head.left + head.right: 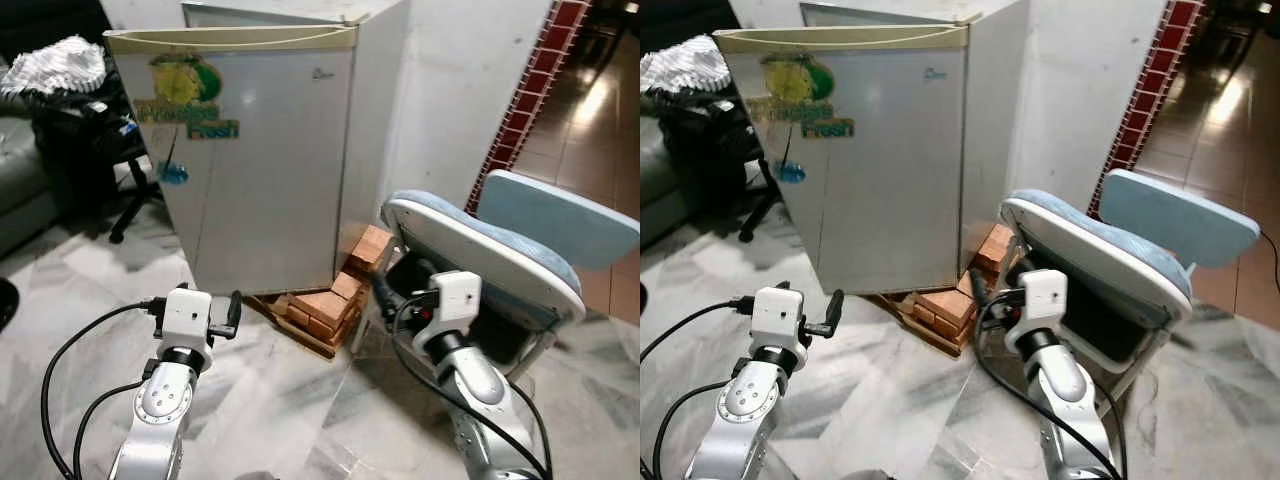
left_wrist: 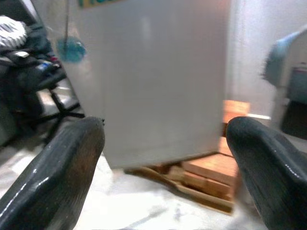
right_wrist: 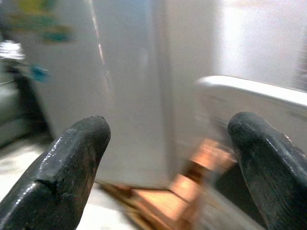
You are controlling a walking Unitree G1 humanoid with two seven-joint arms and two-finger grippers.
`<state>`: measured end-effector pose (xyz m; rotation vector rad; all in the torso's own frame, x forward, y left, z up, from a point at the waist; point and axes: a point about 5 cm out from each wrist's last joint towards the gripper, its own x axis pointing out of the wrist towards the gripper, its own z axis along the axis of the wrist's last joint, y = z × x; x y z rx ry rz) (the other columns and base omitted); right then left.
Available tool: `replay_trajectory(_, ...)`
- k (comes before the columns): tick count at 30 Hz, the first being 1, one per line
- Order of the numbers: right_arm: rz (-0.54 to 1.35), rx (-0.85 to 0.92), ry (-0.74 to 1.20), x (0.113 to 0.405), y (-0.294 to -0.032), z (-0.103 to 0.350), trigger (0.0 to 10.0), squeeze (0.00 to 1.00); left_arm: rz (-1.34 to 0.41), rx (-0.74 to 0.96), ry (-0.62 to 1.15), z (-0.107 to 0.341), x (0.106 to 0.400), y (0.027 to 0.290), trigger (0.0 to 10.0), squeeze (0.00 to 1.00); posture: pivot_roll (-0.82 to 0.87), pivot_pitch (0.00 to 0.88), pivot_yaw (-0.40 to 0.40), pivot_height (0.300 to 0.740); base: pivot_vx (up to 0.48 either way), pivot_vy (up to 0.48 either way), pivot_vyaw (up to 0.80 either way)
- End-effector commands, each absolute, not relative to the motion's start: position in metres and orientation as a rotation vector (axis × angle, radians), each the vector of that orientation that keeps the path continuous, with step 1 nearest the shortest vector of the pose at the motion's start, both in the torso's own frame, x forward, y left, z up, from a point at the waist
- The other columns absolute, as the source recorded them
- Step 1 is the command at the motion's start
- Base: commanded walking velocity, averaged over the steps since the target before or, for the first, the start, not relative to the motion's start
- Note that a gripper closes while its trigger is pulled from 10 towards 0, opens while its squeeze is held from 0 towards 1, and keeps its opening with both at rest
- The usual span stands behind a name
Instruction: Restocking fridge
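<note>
A small white fridge (image 1: 260, 150) stands straight ahead with its door shut, a fruit sticker (image 1: 185, 95) on the upper left of the door. It rests on a low stack of bricks (image 1: 325, 305) and a wooden board that jut out past its lower right corner onto the marble floor (image 1: 290, 400). Just right of the bricks a folded chair (image 1: 480, 250) with blue padding leans against the white wall (image 1: 460, 90), its edge close to the fridge's right side, so the room there is tight. To the left sit a dark office chair (image 1: 125, 190) with clutter on it and a grey sofa (image 1: 25, 190); bare floor lies between them and the fridge front. The left gripper (image 2: 163, 158) is raised before the lower left of the door, short of it, fingers spread wide with nothing between them. The right gripper (image 3: 168, 163) is raised near the chair's lower edge, facing the fridge's right corner and the bricks, fingers likewise wide apart and holding nothing. A red tiled strip (image 1: 525, 90) runs down the wall's far edge.
</note>
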<state>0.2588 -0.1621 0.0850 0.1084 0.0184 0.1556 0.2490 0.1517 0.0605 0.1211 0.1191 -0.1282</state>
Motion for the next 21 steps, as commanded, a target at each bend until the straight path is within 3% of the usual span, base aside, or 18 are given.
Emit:
replay_trajectory(1, 0.117, 0.109, -0.01, 0.259, -0.165, 0.09, 10.0, 0.0, -0.123, 0.152, 0.125, 0.06, 0.249, 0.16, 10.0, 0.0, -0.02, 0.0, 0.04, 0.74, 0.0, 0.48, 0.0)
replay_trajectory(6, 0.054, 0.008, -0.023, 0.257, -0.173, 0.09, 10.0, 0.0, -0.116, 0.161, 0.118, 0.06, 0.252, 0.159, 10.0, 0.0, -0.03, 0.0, 0.041, 0.74, 0.0, 0.48, 0.0)
replay_trajectory(12, -0.062, 0.05, 0.009, 0.257, -0.184, 0.088, 10.0, 0.0, -0.091, 0.148, 0.114, 0.061, 0.252, 0.161, 10.0, 0.0, -0.02, 0.0, 0.035, 0.74, 0.0, 0.48, 0.0)
replay_trajectory(21, -0.083, 0.025, -0.012, 0.25, -0.189, 0.088, 10.0, 0.0, -0.084, 0.137, 0.102, 0.064, 0.251, 0.17, 10.0, 0.0, -0.01, 0.0, 0.036, 0.74, 0.0, 0.48, 0.0)
